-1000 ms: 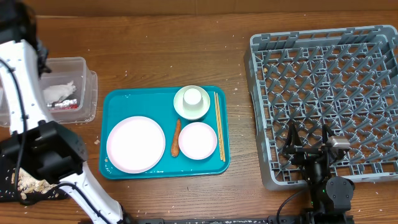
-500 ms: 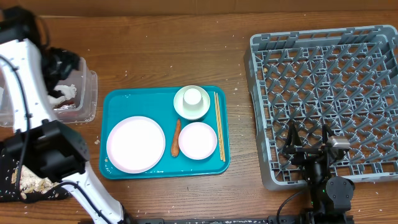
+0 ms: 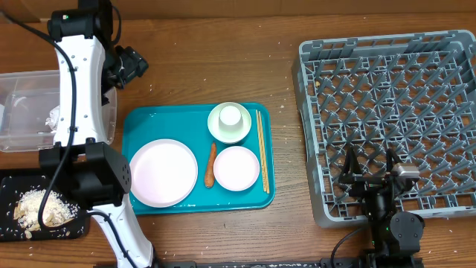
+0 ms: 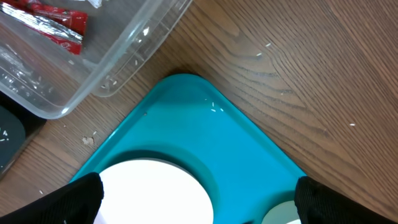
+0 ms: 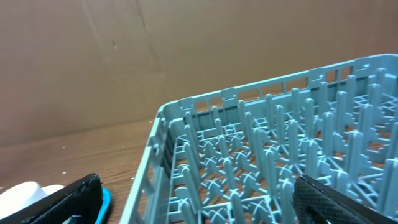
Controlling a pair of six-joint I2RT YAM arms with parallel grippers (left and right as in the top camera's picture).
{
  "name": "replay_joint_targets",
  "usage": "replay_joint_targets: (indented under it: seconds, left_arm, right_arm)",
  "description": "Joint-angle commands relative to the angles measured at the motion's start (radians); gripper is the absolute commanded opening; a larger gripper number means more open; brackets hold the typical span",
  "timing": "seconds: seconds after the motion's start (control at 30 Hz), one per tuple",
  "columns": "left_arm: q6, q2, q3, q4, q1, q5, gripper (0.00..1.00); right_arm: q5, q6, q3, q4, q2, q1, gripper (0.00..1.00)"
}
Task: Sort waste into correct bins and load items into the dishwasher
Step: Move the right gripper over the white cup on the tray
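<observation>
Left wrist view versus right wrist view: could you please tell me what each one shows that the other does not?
Only the left wrist view shows the clear tub with the red wrapper inside, a corner of the black tray and the plate. Only the right wrist view shows the grey rack and a brown wall behind it. Both show the wooden table and part of the teal tray, and each shows its own fingers, left fingers and right fingers, spread wide with nothing between.
</observation>
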Motion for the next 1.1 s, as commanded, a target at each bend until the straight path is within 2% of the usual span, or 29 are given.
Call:
replay_joint_targets:
  seconds: [0.0, 0.17, 0.3, 0.43, 0.6, 0.7, 0.83, 0.93, 0.97, 1.07]
  left_arm:
    - [0.018, -0.015, -0.005, -0.004, -0.011, 0.019, 1.00]
    - [0.018, -0.015, -0.005, -0.018, -0.011, 0.021, 1.00]
    - [0.018, -0.015, -0.005, -0.017, -0.011, 0.023, 1.00]
    - [0.017, -0.015, -0.005, -0.007, -0.011, 0.023, 1.00]
    - [0.017, -0.015, -0.005, -0.002, -0.011, 0.023, 1.00]
    - [0.017, -0.015, -0.005, 0.008, -0.011, 0.021, 1.00]
    - [0.017, -0.015, -0.005, 0.029, -0.011, 0.022, 1.00]
    - [0.017, -0.015, -0.005, 0.042, -0.011, 0.022, 1.00]
    - [0.017, -0.015, -0.005, 0.044, -0.011, 0.022, 1.00]
    - [0.018, -0.015, -0.005, 0.044, -0.011, 0.022, 1.00]
  right_arm:
    - [-0.178, 0.104, -0.010, 0.055, -0.007, -0.006, 1.00]
    - [-0.417, 0.245, -0.010, 0.139, -0.007, -0.006, 1.00]
    - [-0.493, 0.326, -0.010, 0.154, -0.007, -0.006, 1.00]
    - [-0.502, 0.502, -0.010, 0.376, -0.007, -0.006, 1.00]
    - [-0.368, 0.502, 0.012, 0.615, -0.007, -0.006, 1.00]
    - [-0.285, 0.500, 0.074, 0.600, -0.003, -0.006, 1.00]
    - [-0.271, 0.383, 0.231, 0.518, 0.074, -0.006, 1.00]
    - [-0.336, 0.237, 0.400, 0.412, 0.211, -0.006, 1.00]
    - [-0.404, 0.171, 0.495, 0.355, 0.300, -0.006, 1.00]
    - [-0.581, 0.096, 0.726, 0.219, 0.527, -0.006, 1.00]
